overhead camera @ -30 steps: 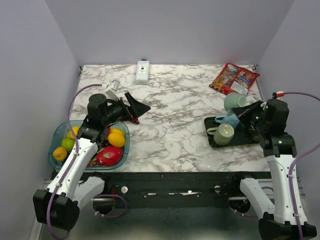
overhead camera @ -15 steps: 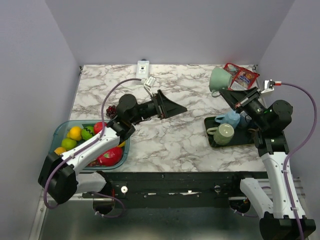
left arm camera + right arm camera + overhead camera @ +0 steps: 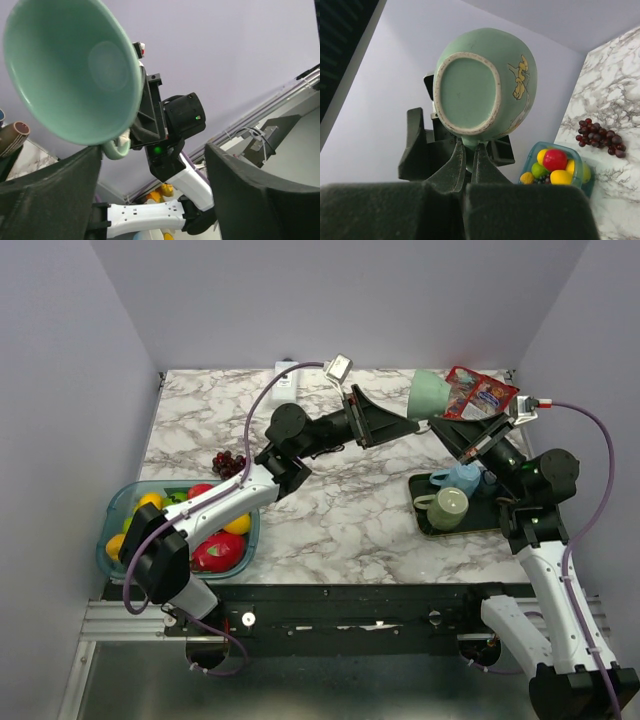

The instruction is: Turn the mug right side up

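While the right gripper (image 3: 440, 423) presses its slim black fingers together on the looped handle, the mint-green mug (image 3: 427, 395) hangs in the air beyond the far left corner of the dark rectangular tray (image 3: 428, 527), tipped on its side. Its flared, smooth-glazed mouth faces the left gripper (image 3: 405, 426), whose broad, matte padded fingers (image 3: 260, 200) stand wide apart close to the rim. Seen from the right wrist, the mug's flat oval base is ringed by a rough, pale foot, and a small yellow figure is printed on the rounded wall. On the tray sit a pale green mug (image 3: 446, 508) and a blue cup (image 3: 461, 478). Left of the tray spreads the veined marble table (image 3: 340, 500), and beyond the tray lies a crinkled red snack packet (image 3: 470, 395).
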